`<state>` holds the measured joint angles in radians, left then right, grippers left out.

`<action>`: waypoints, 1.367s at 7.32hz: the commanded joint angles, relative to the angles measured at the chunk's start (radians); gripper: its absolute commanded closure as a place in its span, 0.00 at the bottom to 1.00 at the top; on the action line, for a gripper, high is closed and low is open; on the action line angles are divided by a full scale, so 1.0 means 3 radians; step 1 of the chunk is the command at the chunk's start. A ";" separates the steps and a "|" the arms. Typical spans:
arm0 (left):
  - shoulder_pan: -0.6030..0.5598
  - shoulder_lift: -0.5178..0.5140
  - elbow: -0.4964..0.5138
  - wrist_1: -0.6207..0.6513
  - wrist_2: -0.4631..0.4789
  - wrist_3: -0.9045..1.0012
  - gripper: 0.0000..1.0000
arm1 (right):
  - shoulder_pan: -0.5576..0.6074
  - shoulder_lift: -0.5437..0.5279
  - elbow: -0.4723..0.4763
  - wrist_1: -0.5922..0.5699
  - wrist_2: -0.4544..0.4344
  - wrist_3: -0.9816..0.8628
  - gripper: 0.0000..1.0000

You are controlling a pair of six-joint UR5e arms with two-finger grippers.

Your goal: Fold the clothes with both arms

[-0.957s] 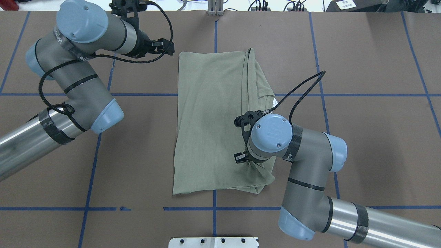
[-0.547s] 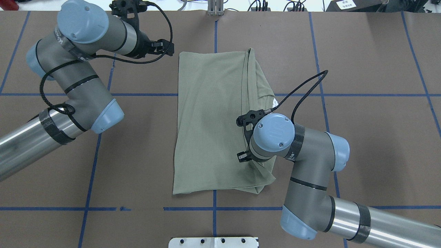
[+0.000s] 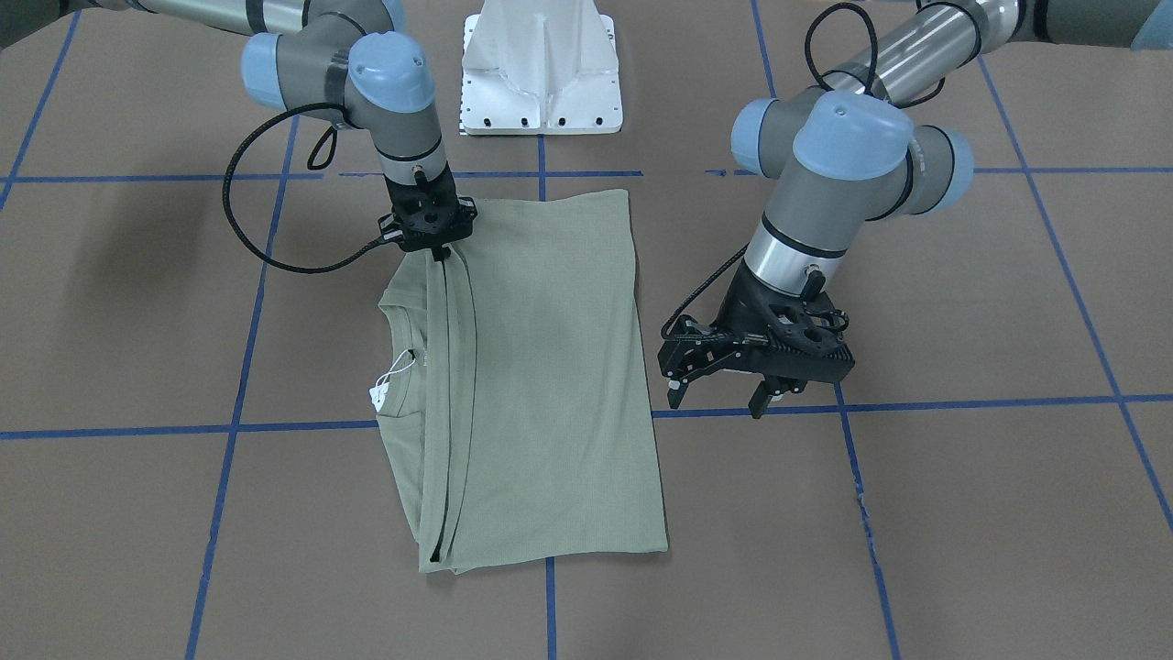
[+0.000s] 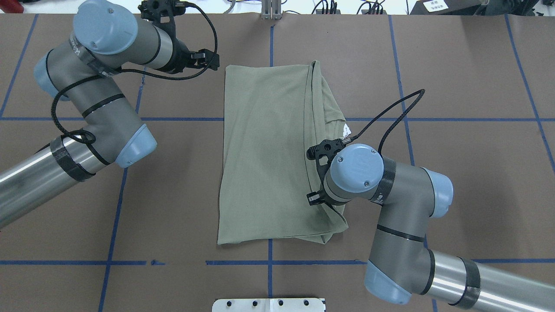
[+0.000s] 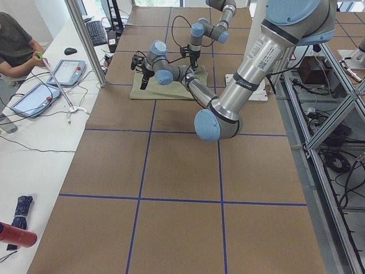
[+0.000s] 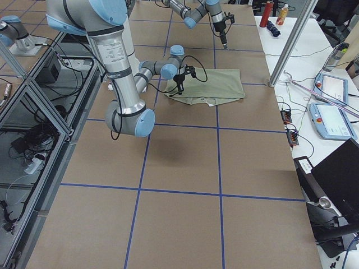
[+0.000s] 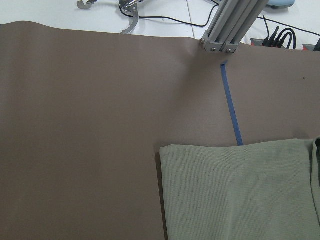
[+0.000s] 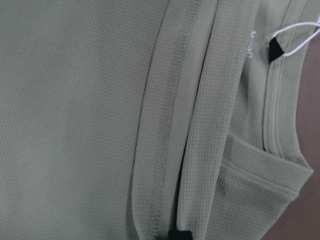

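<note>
The pale sage-green shirt (image 4: 264, 151) lies folded in a long rectangle on the brown table, also in the front view (image 3: 541, 385). Its neck and white tag (image 4: 347, 128) are at its right edge. My right gripper (image 3: 439, 253) points straight down on the layered edge near the shirt's robot-side corner and looks shut on the fabric. In the overhead view my wrist (image 4: 355, 173) hides it. The right wrist view shows stacked hems (image 8: 165, 125) and the tag string (image 8: 295, 40). My left gripper (image 3: 719, 396) is open and empty, just off the shirt's left far corner (image 7: 165, 150).
The white base pedestal (image 3: 541, 64) stands at the robot's side of the table. Blue tape lines (image 4: 173, 118) cross the brown surface. A metal post (image 4: 271, 8) and cables sit at the far edge. An operator (image 5: 14, 40) sits beyond it.
My right wrist has shifted right and slightly toward the robot, and the puckered fabric under it has flattened. The left arm has barely moved.
</note>
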<state>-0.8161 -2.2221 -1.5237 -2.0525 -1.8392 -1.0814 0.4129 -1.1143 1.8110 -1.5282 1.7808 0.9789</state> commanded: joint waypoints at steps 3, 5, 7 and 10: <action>0.0000 -0.0012 0.0017 0.0000 0.0000 0.0000 0.00 | 0.0020 -0.0351 0.0202 0.0001 -0.0015 0.0035 0.23; 0.0000 -0.0012 0.0022 0.0000 0.0000 0.0010 0.00 | 0.0070 -0.0295 0.0263 0.0001 0.0011 0.0045 0.00; 0.0000 -0.0012 0.0022 0.0000 0.0000 0.0010 0.00 | 0.0117 -0.0081 0.0212 -0.0009 -0.0014 -0.0005 0.00; 0.0000 -0.0002 0.0047 -0.0005 0.0000 0.0010 0.00 | 0.0117 0.0340 -0.0310 0.0001 -0.0020 -0.0001 0.15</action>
<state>-0.8161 -2.2240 -1.5113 -2.0534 -1.8392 -1.0784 0.4475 -1.0395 1.7539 -1.5281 1.7753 0.9808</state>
